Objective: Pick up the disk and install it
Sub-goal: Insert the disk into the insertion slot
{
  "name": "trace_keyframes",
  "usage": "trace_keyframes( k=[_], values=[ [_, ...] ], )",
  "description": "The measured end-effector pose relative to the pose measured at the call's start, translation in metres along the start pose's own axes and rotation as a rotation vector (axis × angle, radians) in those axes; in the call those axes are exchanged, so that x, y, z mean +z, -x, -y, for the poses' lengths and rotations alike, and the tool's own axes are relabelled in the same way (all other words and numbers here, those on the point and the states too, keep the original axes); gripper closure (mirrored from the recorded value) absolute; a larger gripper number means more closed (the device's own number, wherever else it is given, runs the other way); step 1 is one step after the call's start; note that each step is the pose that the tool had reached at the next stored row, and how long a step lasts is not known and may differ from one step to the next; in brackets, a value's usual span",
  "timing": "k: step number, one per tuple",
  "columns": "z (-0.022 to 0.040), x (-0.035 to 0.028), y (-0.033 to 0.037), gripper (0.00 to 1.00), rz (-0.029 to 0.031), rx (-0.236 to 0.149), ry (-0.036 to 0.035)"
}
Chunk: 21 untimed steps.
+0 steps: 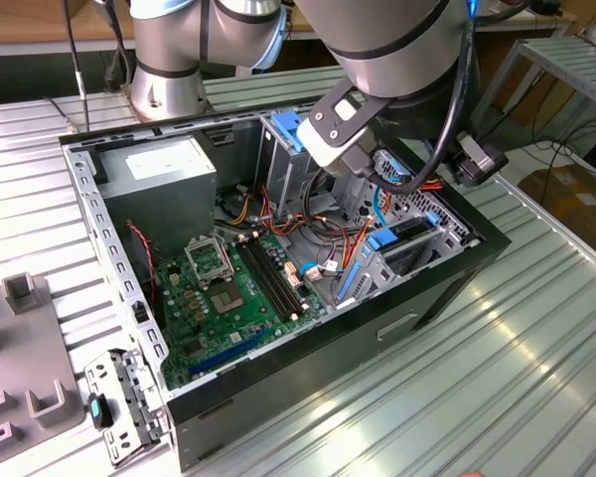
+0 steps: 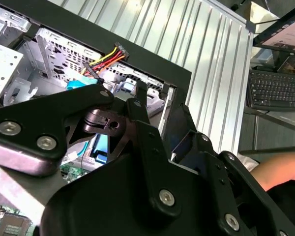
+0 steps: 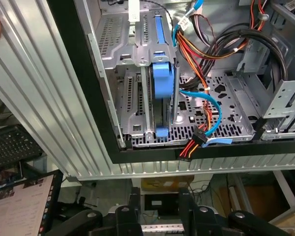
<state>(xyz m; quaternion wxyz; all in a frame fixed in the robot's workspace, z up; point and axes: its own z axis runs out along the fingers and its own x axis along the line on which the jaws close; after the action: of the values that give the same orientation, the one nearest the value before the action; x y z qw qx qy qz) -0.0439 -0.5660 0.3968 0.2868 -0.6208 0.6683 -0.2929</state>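
First wrist view, drive bay. Your gripper (image 3: 158, 195) sat outside the case (image 3: 96, 123), fingers spread apart w/ nothing between them, i.e. empty. The disk (image 3: 162, 81) stood on edge in a slot of the drive cage (image 3: 125, 93), blue rail toward the camera, well apart from the gripper.

Exterior view, overall layout. Your arm (image 1: 377, 40) hung over the cage corner, approx. 2 o'clock from the motherboard (image 1: 233, 298). The power-supply box (image 1: 164, 164) lay at approx. 11 o'clock from that board.

Step in hand (judged): the pick-up looked done and the disk looked already slotted, so you were at the tail end of the install. Whether the rails had latched home couldn't be told from these views.

Next move (judged): any further contact would have called for a straight push along the slot axis, on the rail end and not on the cage wall. You'd also have needed clearance from the cable bundle (image 3: 206, 54) and from the loose plug (image 3: 192, 146), which lay at the case rim, just beside the disk's end but not joined to it.
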Motion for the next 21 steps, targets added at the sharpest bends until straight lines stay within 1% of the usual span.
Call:
trace_keyframes(
  k=[2,3,4,5,6,7,8,9,10,11,12,13,14,15,16,17,18,20,21],
  values=[
    [0.0000,0.0012,0.0000,0.57,-0.0018,0.001,0.0162],
    [0.0006,0.0021,0.0001,0.64,-0.0037,0.000,0.0451],
    [0.0012,0.0028,0.0001,0.71,-0.0048,-0.001,0.0662],
    [0.0018,0.0036,0.0002,0.76,-0.0057,-0.001,0.0847],
    [0.0028,0.0048,0.0003,0.82,-0.0070,-0.002,0.1118],
    [0.0033,0.0055,0.0004,0.89,-0.0078,-0.002,0.1305],
    [0.0038,0.0061,0.0004,0.89,-0.0088,-0.003,0.1483],
    [0.0044,0.0068,0.0005,0.89,-0.0098,-0.003,0.1697],
    [0.0053,0.0077,0.0005,0.89,-0.0113,-0.004,0.1973],
    [0.0057,0.0082,0.0006,0.89,-0.0123,-0.005,0.2142],
    [0.0064,0.0089,0.0006,0.89,-0.0133,-0.005,0.2337],
    [0.0072,0.0098,0.0007,0.89,-0.0145,-0.006,0.2571],
    [0.0076,0.0103,0.0008,0.89,-0.0152,-0.006,0.2713],
    [0.0088,0.0117,0.0009,0.89,-0.0166,-0.007,0.3066],
    [0.0096,0.0126,0.0009,0.89,-0.0173,-0.007,0.3258],
    [0.0116,0.0150,0.0012,0.89,-0.0188,-0.008,0.3610],
    [0.0134,0.0170,0.0013,0.89,-0.0193,-0.008,0.3700],
    [0.0170,0.0210,0.0017,0.89,-0.0200,-0.008,0.3796],
    [0.0187,0.0230,0.0018,0.89,-0.0199,-0.008,0.3828]
  ],
)
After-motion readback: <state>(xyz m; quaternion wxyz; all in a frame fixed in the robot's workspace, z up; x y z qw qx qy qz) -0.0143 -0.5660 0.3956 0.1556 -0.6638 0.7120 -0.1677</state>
